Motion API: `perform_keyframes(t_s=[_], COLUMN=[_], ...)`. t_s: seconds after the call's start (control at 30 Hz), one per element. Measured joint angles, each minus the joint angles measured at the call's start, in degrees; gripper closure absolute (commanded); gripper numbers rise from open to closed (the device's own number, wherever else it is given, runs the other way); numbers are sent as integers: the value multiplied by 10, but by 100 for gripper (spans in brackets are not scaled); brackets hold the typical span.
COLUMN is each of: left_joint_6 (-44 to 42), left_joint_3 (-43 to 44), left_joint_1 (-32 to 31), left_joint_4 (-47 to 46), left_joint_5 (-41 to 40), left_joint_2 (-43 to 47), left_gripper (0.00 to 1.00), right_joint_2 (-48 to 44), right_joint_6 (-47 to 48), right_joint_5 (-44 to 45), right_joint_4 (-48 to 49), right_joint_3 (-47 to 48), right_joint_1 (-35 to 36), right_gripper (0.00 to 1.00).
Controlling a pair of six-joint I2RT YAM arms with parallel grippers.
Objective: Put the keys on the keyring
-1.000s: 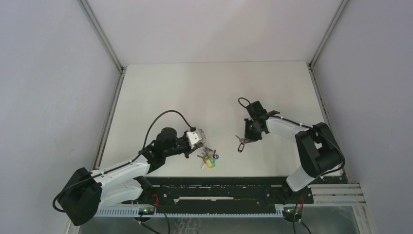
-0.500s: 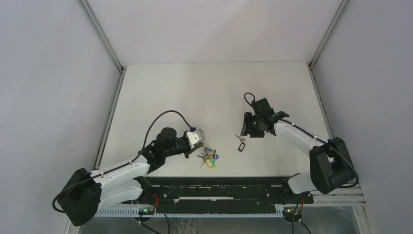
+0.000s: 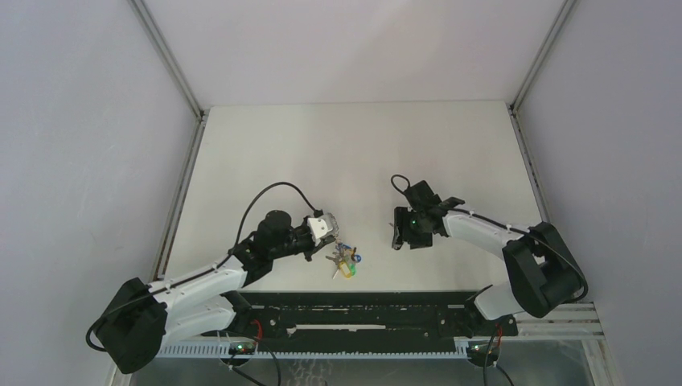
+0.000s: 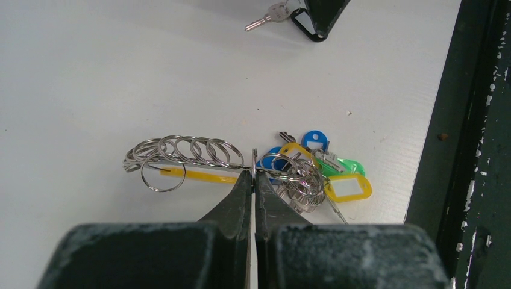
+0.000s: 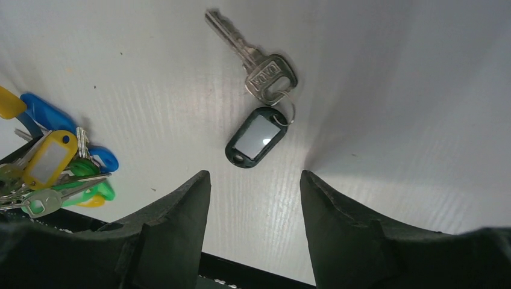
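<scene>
The keys, one loose silver key (image 5: 265, 72) joined to a small black tag (image 5: 256, 137), lie flat on the white table. My right gripper (image 5: 254, 177) hovers just above them, open, holding nothing. In the top view that gripper (image 3: 400, 231) covers most of the key. My left gripper (image 4: 253, 171) is shut on the wire of the keyring (image 4: 199, 161), a silvery loop strung with several small rings over a yellow band (image 4: 199, 176). Blue (image 4: 314, 140), green (image 4: 349, 165) and yellow (image 4: 348, 188) tags bunch at its right end. The bunch (image 3: 344, 261) lies left of the loose key.
A black rail (image 3: 362, 310) runs along the table's near edge, close to the tag bunch (image 5: 51, 159). Grey walls with metal posts enclose the table on three sides. The white surface (image 3: 346, 153) stretches behind both grippers.
My right gripper opened and let the key drop onto the table, pulled back, then came down-left over it again. The left gripper and keyring have not moved.
</scene>
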State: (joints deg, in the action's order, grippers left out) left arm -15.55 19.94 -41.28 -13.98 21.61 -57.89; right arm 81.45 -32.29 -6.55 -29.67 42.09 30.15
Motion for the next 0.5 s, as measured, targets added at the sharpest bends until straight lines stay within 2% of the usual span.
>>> perform_keyframes(t_s=[0.5], left_joint_6=[0], left_joint_3=[0], left_joint_1=[0], left_joint_4=[0], left_joint_5=[0], left_joint_2=[2], left_gripper=[100], right_joint_2=[74], right_joint_6=[-38], right_joint_5=[-34], right_joint_4=[93], right_joint_3=[35], right_joint_1=[31], right_gripper=[41])
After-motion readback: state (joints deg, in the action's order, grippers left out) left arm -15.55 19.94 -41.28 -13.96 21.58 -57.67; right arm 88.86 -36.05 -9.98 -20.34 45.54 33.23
